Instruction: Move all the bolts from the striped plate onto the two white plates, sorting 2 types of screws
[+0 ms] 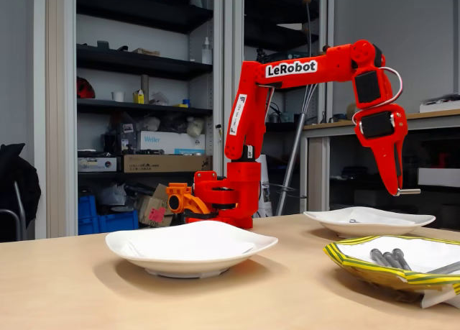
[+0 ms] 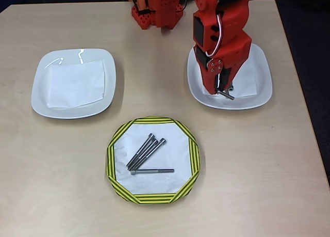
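- Hanging above the right white plate (image 2: 260,87) in the overhead view, the red arm's gripper (image 2: 225,91) points down with a short bolt (image 2: 225,95) pinched crosswise at its tip.
- In the fixed view the same gripper (image 1: 402,190) sits well clear of the far plate (image 1: 402,222), the short bolt (image 1: 410,192) sticking out sideways from the narrow tip.
- Jaws look closed tight on that bolt; no gap shows between them.
- A small dark piece (image 1: 353,221) lies in the far plate in the fixed view, too small to tell what it is.
- The striped plate (image 2: 116,159) sits at the front middle of the table (image 2: 51,195), nearest the camera.
- Four long bolts (image 2: 148,152) lie in it: three side by side on a slant, touching or nearly so, and a fourth one (image 2: 152,171) lying flat across just below them.
- In the fixed view those bolt heads (image 1: 388,258) peek over the striped rim (image 1: 359,267).
- The left white plate (image 2: 41,92) holds just a square of white paper (image 2: 76,83).
- The arm's base (image 2: 154,12) stands at the table's far edge, between the two white plates.
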Controlling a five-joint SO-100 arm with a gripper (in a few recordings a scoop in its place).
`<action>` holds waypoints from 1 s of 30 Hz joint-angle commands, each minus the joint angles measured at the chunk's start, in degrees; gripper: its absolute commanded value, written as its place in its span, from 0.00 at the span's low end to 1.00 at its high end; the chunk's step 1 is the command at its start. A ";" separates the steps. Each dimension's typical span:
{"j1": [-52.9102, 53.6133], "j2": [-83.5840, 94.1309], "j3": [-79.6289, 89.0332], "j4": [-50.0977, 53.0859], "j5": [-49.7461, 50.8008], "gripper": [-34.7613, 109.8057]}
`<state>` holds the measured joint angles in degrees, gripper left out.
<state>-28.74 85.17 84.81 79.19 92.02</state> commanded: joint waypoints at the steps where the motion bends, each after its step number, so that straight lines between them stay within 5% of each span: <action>1: -5.89 8.96 9.49 -4.48 12.57 0.24; 7: -12.83 16.70 21.53 -10.02 35.07 0.25; 16: -13.27 19.51 24.79 -11.95 35.77 0.32; 19: -10.20 19.69 24.35 -13.45 26.98 0.32; 30: 18.46 3.16 5.89 -26.98 -32.43 0.29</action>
<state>-14.06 91.32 95.54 55.55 71.81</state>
